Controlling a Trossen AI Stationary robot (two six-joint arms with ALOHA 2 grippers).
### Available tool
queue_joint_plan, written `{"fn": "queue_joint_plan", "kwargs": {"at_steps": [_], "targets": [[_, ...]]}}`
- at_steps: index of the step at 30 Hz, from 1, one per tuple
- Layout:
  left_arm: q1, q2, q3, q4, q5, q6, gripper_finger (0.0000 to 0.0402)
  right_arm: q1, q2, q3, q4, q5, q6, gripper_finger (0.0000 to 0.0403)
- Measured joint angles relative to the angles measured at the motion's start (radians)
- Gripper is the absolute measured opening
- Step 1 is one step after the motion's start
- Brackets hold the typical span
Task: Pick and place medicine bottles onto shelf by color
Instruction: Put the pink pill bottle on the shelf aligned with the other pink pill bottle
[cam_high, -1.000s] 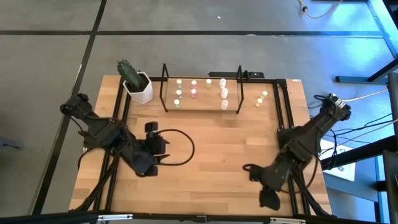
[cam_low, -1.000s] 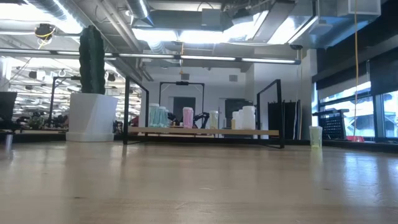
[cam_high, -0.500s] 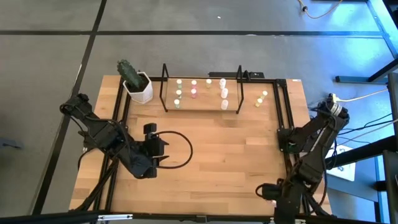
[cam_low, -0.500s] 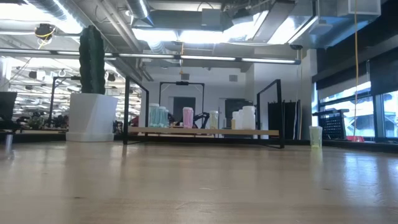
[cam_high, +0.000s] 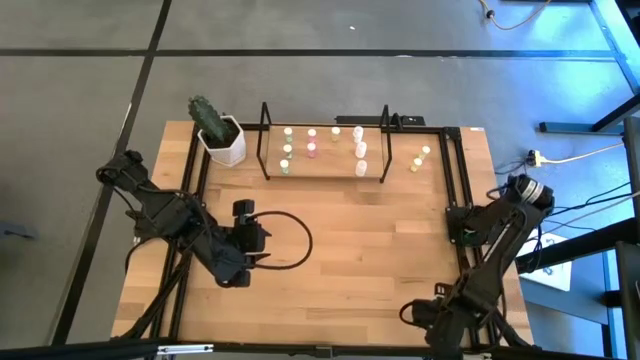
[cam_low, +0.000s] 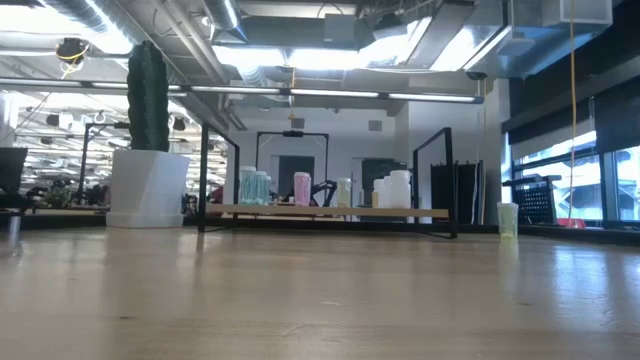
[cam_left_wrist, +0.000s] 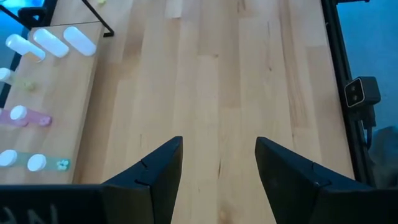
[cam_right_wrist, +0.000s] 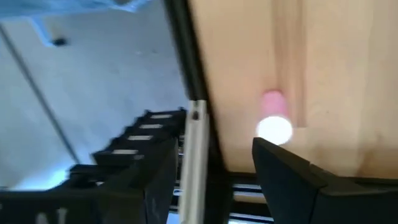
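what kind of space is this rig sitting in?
Probably a lab inside an open-plan office or workshop. The low view shows exposed ceiling ducts with strip lighting and a row of large windows; from above, the wooden table stands on a smooth grey floor.

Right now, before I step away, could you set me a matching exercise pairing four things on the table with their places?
Things:
1. cactus pot
2. two loose bottles
3. left gripper
4. right gripper

Places:
A. at the near right corner of the table
B. on the table beside the right end of the shelf
C. beside the shelf's left end
D. over the table's left half, open and empty

Pairs: 1-C, 2-B, 3-D, 4-A
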Motion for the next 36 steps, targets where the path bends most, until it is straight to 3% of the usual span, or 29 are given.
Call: {"fn": "queue_joint_plan", "kwargs": {"at_steps": [6, 20, 25, 31, 36], "targets": [[0.002, 0.0, 0.0, 0.0, 0.0, -0.003, 0.0196, 0.008, 0.055, 0.0, -0.098, 0.007, -0.006, 0.0209], [0.002, 0.0, 0.0, 0.0, 0.003, -0.006, 0.0196, 0.032, 0.07, 0.0, -0.093, 0.007, -0.05, 0.0209], [0.002, 0.0, 0.0, 0.039, 0.088, 0.088, 0.0196, 0.032, 0.07, 0.0, -0.093, 0.025, -0.051, 0.0209], [0.002, 0.0, 0.0, 0.136, 0.262, 0.264, 0.0196, 0.032, 0.07, 0.0, -0.091, 0.077, -0.05, 0.0209], [0.002, 0.0, 0.0, 0.158, 0.282, 0.312, 0.0196, 0.031, 0.07, 0.0, -0.085, 0.108, -0.049, 0.0209]]}}
